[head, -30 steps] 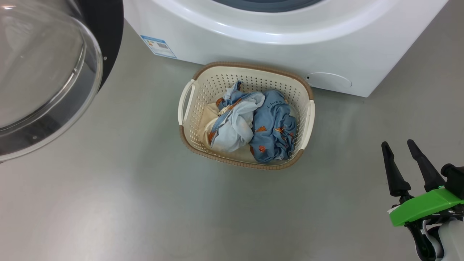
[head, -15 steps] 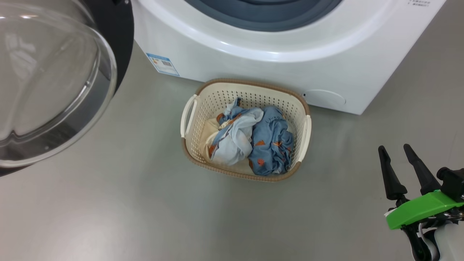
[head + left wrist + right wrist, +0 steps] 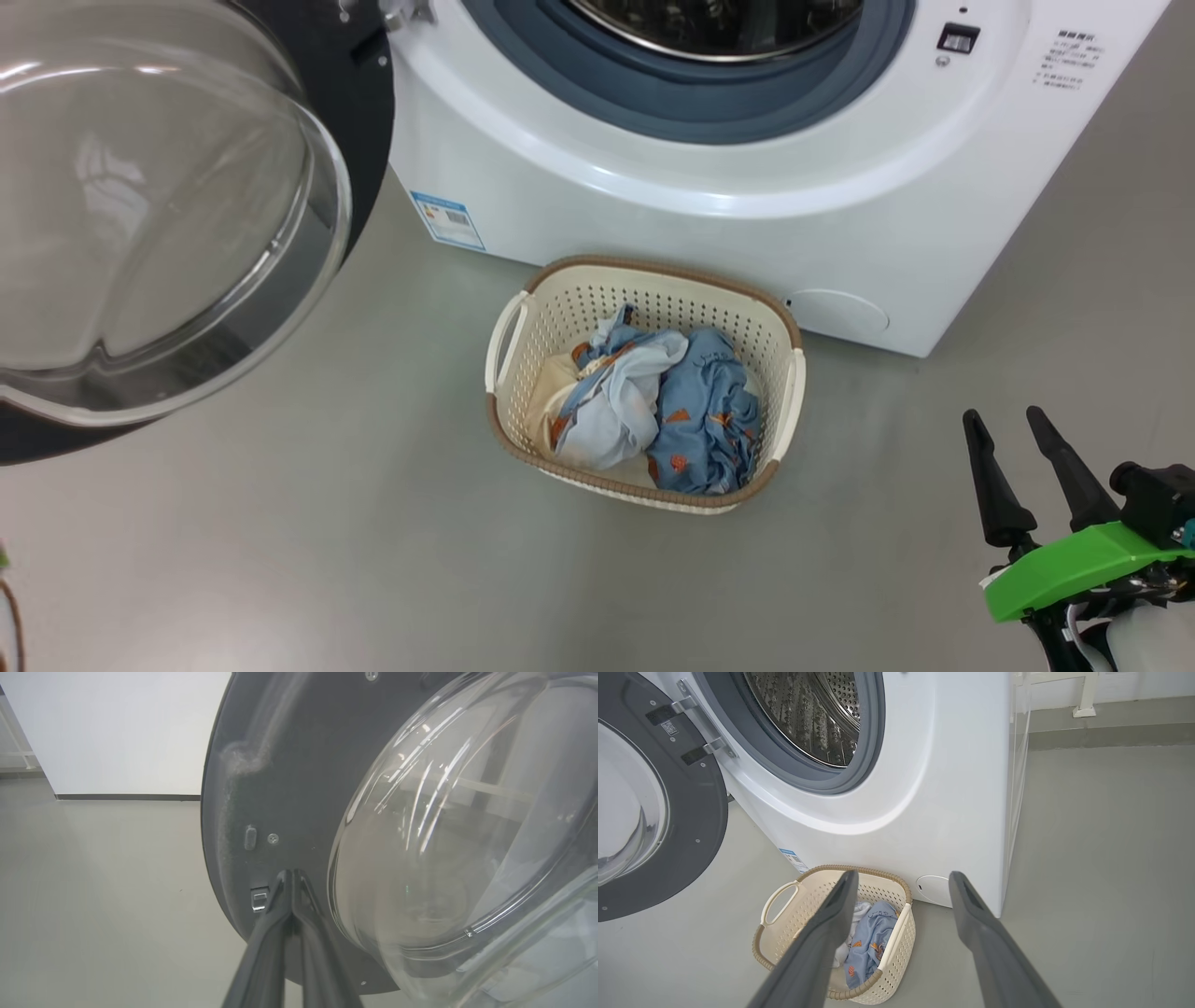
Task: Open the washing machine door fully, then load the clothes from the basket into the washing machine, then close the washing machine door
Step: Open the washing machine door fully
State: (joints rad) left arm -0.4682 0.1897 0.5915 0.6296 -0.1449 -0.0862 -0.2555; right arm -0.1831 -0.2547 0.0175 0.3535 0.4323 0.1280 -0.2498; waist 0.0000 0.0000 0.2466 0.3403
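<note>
Left gripper [image 3: 292, 877], fingers together, is pointing at the open washing machine door [image 3: 261, 788]'s dark ring. Right gripper [image 3: 1003, 415] is hovering, fingers apart, right of the basket [image 3: 579, 308]. Clothes [image 3: 653, 411] are lying inside it, and the right wrist view is showing the washing machine [image 3: 952, 788]'s steel drum [image 3: 808, 714].

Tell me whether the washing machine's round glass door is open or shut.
Open. The round black-ringed glass door stands swung aside on its metal hinge, leaving the white washing machine's grey gasket and perforated steel drum exposed.
</note>
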